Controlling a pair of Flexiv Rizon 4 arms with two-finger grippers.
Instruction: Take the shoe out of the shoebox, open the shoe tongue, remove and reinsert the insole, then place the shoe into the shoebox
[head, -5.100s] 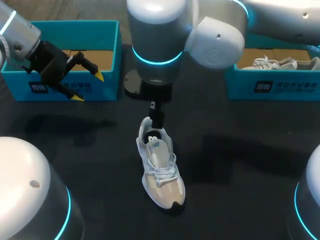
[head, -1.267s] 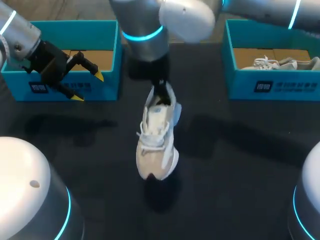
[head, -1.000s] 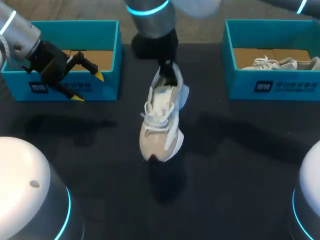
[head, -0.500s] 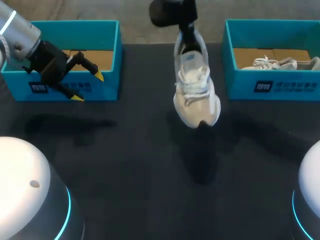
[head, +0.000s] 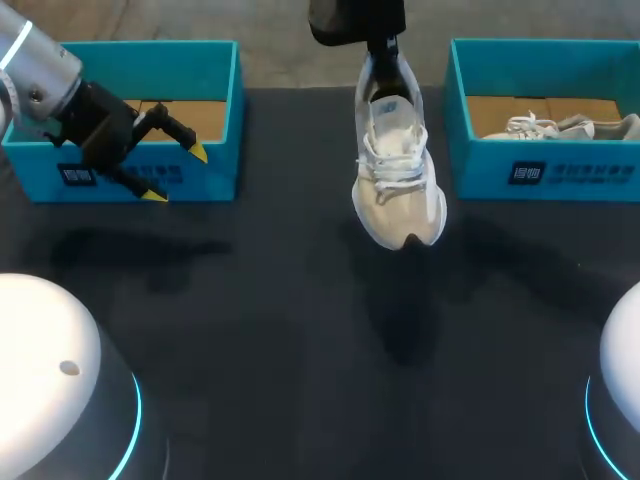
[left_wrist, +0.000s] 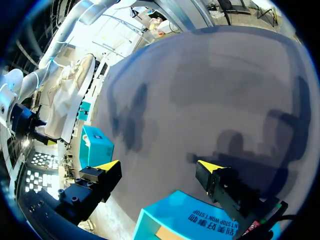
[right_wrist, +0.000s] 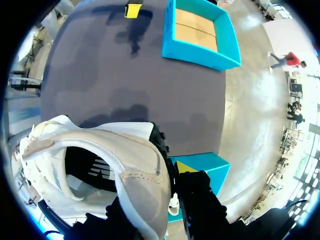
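Well, the right gripper (head: 385, 55) is clamped on the heel collar of the white shoe (head: 398, 170), a finger on either side of it. The shoe hangs clear of the black table (head: 250, 320) at about twelve o'clock, toe tipped toward six. The laces lie closed and something sits on the shoe's floor in the right wrist view, so I'd judge this is the last step: carrying it to a box. The box at two o'clock (head: 540, 175), nearest the shoe, already holds a second shoe (head: 560, 125). The box at ten o'clock (head: 215, 110) shows a bare cardboard floor. The left gripper (head: 177, 172) hovers by that box's front wall, fingers apart and holding nothing. Next the toe needs to clear a box wall, the sole needs lowering flat, and only then should the fingers part.
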